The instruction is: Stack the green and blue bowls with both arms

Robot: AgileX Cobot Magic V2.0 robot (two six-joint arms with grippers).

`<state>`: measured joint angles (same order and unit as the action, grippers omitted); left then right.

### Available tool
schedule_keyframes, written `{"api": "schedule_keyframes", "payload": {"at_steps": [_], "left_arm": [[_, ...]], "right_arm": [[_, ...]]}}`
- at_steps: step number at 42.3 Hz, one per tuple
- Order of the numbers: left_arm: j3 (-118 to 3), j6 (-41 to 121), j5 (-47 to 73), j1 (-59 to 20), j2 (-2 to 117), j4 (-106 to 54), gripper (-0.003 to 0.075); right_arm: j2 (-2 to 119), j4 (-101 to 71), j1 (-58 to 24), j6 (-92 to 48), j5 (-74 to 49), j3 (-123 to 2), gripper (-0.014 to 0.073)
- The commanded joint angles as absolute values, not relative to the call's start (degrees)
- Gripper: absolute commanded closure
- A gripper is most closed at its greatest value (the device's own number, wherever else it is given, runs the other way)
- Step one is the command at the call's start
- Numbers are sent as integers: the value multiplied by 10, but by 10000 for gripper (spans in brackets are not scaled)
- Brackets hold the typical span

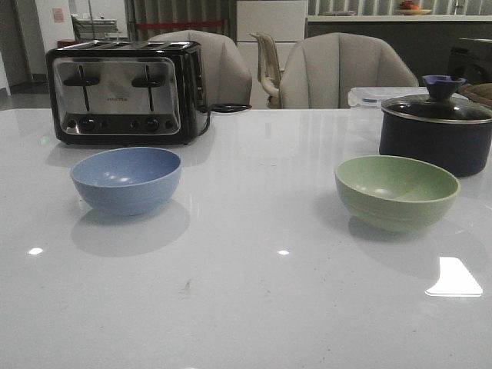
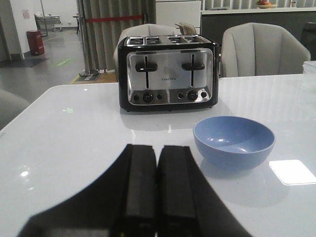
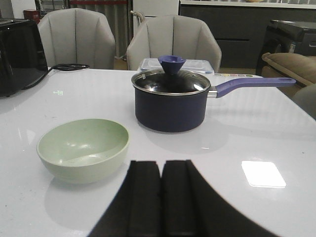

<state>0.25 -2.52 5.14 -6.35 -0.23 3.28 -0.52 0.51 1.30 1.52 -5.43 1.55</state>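
Note:
The dusty blue bowl (image 1: 127,179) stands upright and empty on the left of the white table; it also shows in the left wrist view (image 2: 233,141). The pale green bowl (image 1: 397,191) stands upright and empty on the right, and shows in the right wrist view (image 3: 83,149). My left gripper (image 2: 157,150) is shut and empty, short of the blue bowl and to one side of it. My right gripper (image 3: 161,165) is shut and empty, short of the green bowl and beside it. Neither arm shows in the front view.
A black and chrome toaster (image 1: 127,92) stands behind the blue bowl, its cord trailing on the table. A dark lidded pot (image 1: 437,131) with a long handle (image 3: 252,84) stands just behind the green bowl. Chairs (image 1: 342,73) line the table's far edge.

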Motion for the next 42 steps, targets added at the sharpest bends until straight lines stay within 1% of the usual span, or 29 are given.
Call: {"api": "schedule_keyframes", "payload": {"at_steps": [1,30,37,42], "left_arm": [[14,-27,0,-61,-14,32,619],[14,-27,0,-61,-14,32,619],[11,-27,-39,-61,-14,32,619],[-17,-27,-60,-61,-14,31,619]], "right_arm": [[-18,6,13,12,0,15,559],[-18,6,13,12,4,15,559],[-18,6,13,12,23,10,559],[-18,6,13,12,14,-26,559]]}}
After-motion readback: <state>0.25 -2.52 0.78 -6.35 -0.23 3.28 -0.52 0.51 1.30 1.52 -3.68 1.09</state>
